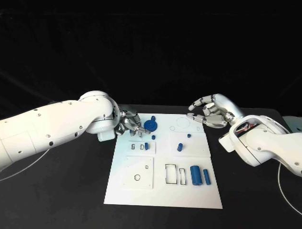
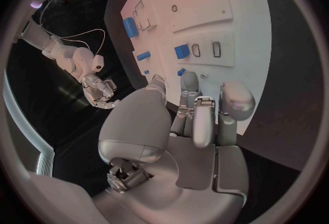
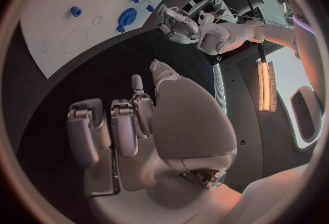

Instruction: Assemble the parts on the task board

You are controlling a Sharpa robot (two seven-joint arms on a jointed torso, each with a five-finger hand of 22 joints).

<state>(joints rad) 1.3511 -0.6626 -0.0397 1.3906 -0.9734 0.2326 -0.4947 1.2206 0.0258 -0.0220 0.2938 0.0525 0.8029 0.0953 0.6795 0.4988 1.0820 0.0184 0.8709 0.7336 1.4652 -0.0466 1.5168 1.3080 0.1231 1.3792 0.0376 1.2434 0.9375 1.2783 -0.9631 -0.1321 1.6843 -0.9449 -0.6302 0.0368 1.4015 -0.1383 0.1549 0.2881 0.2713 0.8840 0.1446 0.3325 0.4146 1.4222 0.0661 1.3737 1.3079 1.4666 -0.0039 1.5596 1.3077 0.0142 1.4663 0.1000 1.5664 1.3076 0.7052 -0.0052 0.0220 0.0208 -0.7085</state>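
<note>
Left silver hand beside the round blue disc part at white task board edge, probably approaching; grip cannot tell. Right silver hand beyond board corner, fingers curled, holding nothing, likely waiting.

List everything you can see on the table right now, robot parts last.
task board: one, white, middle of the black table.
round part: one, blue, far end of the board beside the left robot hand.
cylinders: two, blue, lying side by side near the board's right edge.
small parts: a few, blue, scattered mid-board.
table: one, black.
left robot hand: one, silver, at the board's far left edge; whether it touches the round part is unclear.
right robot hand: one, silver, fingers curled, holding nothing, past the board's far right corner.
</note>
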